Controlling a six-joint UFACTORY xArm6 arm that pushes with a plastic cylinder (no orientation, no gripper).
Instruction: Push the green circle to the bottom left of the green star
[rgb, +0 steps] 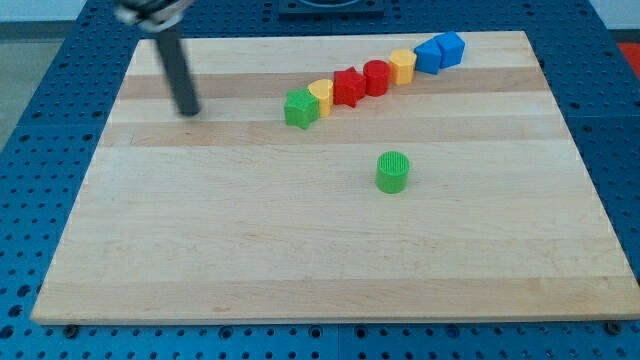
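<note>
Nearest the view's bottom is just bare wooden board (300, 270), pale planks on a blue pegboard bench (40, 60). First thing you hit going up is the green circle (393, 171), a short ribbed cylinder standing upright on its own, a bit right of centre and well apart from everything else.

Further back there's a diagonal line of blocks climbing toward the view's top right. The green star (300, 109) is at the low left end, so the circle sits below it and off to its right. Touching the star is a yellow block (322, 95) (shape hard to make out), then a red block (348, 87), a red cylinder (376, 77), another yellow block (402, 66), and two blue blocks (428, 54) (451, 47) packed together at the far end.

My tip (187, 112) is down on the board at the view's upper left, well to the left of the star and touching no block. There's no hand or jaws on this thing, only a plain dark rod, blurry at the top.
</note>
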